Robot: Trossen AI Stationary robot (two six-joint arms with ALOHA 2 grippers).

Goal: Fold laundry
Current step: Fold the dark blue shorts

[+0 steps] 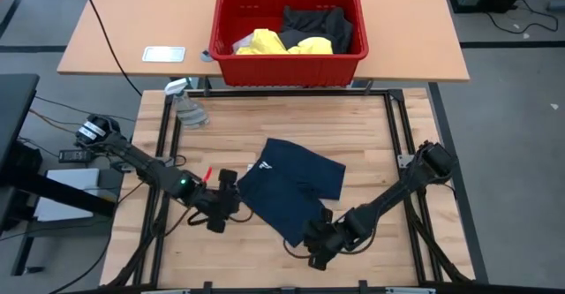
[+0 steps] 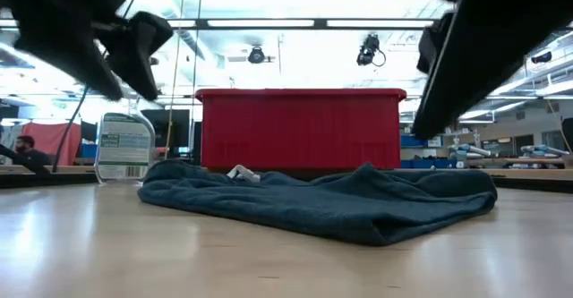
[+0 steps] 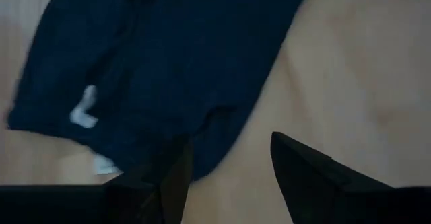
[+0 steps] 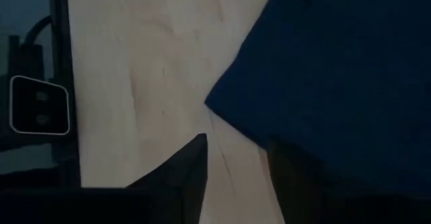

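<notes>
Navy shorts (image 2: 340,204) hide basket (image 2: 300,128) base; pincers blurred.

Red plastic basket (image 1: 289,42) at top centre of the high view, on a tan table (image 1: 124,38) that spans the upper frame. In the low view the basket (image 2: 300,128) sits mid-frame, a solid red wall with a lip along its top edge.

Clear spray bottle (image 1: 187,104) lies left of centre, at the upper left corner of the wooden worktop (image 1: 371,144); in the low view it stands at left (image 2: 124,144), label facing the camera.

Small white flat device (image 1: 164,54) on the tan table, left of the basket, well apart from it.

Black metal frame rails (image 1: 395,126) border the worktop.

Grey floor (image 1: 512,153) at right.
</notes>
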